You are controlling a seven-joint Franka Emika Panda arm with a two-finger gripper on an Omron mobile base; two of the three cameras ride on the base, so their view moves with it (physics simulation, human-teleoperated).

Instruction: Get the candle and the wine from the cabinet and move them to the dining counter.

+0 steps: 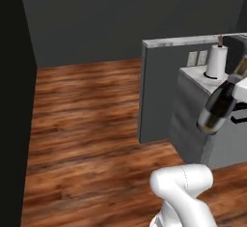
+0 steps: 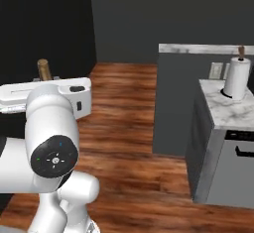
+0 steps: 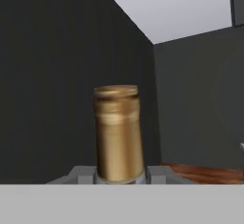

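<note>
My gripper (image 3: 117, 175) is shut on the wine (image 1: 216, 109), a dark glass bottle with a gold-foil neck (image 3: 116, 131). In the left base view the bottle hangs tilted in the air, base down and to the left, in front of the low marble worktop. Its gold neck tip (image 2: 43, 69) pokes up behind my white hand in the right base view. The dining counter (image 1: 177, 41), a marble slab on a tall grey base, stands just beyond the bottle and shows again in the right base view (image 2: 198, 48). The candle and the cabinet are out of view.
A lower marble worktop (image 2: 223, 103) with grey fronts adjoins the dining counter and carries a paper towel roll (image 1: 216, 61). Wall sockets (image 1: 198, 58) sit on the grey panel behind it. Open wooden floor (image 1: 91, 124) spreads to the left, bounded by dark walls.
</note>
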